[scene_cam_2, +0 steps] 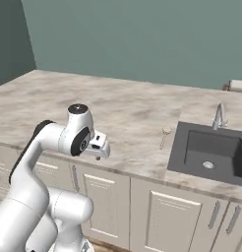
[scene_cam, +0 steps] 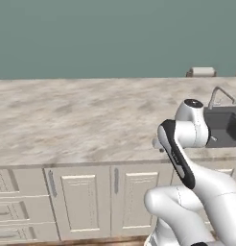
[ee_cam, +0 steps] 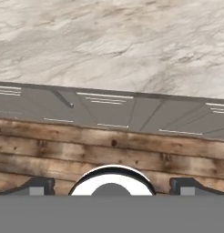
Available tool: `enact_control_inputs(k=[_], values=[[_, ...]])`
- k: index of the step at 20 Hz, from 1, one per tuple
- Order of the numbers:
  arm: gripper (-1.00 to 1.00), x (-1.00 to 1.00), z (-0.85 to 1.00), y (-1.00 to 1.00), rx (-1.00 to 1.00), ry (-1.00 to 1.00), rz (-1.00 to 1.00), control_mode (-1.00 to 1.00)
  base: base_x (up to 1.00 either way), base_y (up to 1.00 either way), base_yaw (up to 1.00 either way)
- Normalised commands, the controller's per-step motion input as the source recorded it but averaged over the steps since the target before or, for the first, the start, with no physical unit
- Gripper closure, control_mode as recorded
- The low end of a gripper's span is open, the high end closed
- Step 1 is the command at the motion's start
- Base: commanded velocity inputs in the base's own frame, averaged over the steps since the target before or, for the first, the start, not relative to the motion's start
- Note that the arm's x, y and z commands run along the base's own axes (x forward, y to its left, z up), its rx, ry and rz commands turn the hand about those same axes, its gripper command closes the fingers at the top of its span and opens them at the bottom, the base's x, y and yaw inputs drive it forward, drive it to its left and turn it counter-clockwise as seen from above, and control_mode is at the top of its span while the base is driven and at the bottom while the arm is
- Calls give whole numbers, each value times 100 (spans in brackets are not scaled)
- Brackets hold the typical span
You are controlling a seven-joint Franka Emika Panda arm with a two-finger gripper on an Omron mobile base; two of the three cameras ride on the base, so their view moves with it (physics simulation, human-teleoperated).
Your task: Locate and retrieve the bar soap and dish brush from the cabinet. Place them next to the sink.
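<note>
The dish brush (scene_cam_2: pixel 166 133), beige with a round head and a thin handle, lies flat on the marbled counter just left of the sink (scene_cam_2: pixel 211 147). My gripper (scene_cam_2: pixel 99 152) hangs over the counter's front edge, well left of the brush and pointing down. In the hand view the gripper (ee_cam: pixel 112 186) is open, its fingertips (ee_cam: pixel 38 185) far apart with nothing between them, above the lower cabinet fronts and the wooden floor. The bar soap and the cabinet are out of view.
A curved silver faucet (scene_cam_2: pixel 220 116) stands behind the sink basin (scene_cam: pixel 225 126). A pale roll-like object (scene_cam: pixel 202 72) sits at the back of the counter (scene_cam: pixel 81 120) by the wall. Lower cabinets (scene_cam: pixel 91 202) with doors and drawers run beneath it.
</note>
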Motion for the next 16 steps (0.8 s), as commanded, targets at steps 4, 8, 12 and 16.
enact_control_inputs(k=[4, 8, 12, 16], values=[[-100, 0, 0, 0, 0, 0, 0, 100, 0, 30, 42], [-100, 0, 0, 0, 0, 0, 0, 100, -2, 36, 42], [-100, 0, 0, 0, 0, 0, 0, 100, 4, 20, 46], [-100, 0, 0, 0, 0, 0, 0, 100, 3, 7, 50]])
